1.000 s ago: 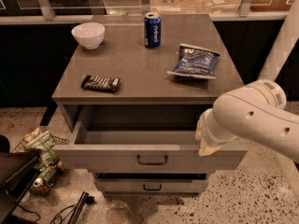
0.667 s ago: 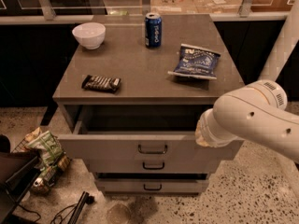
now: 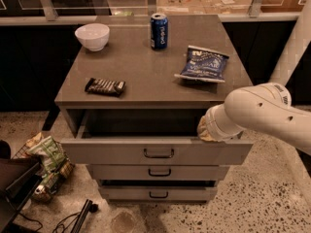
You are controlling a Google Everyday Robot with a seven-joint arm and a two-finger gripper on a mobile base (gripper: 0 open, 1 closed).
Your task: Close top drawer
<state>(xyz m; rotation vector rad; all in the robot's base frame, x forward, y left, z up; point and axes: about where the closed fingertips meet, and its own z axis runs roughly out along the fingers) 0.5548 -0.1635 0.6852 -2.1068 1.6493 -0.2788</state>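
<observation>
The top drawer [image 3: 112,152] is open, pulled out from the grey cabinet [image 3: 146,76]. Its flat grey front carries a small dark bar handle [image 3: 158,153] at centre, and the dark inside shows behind the front. My white arm [image 3: 262,113] comes in from the right. My gripper [image 3: 204,130] is at the arm's end, at the top edge of the drawer front near its right end, mostly hidden by the wrist.
On the cabinet top are a white bowl [image 3: 92,35], a blue can [image 3: 159,30], a blue chip bag [image 3: 201,64] and a dark chocolate bar [image 3: 105,86]. Two shorter drawers [image 3: 159,172] sit below. A basket of snack bags [image 3: 46,161] stands on the floor at left.
The top drawer's front has moved back toward the cabinet, so less of its inside shows than a second ago. My arm's end has moved with it, slightly left and away.
</observation>
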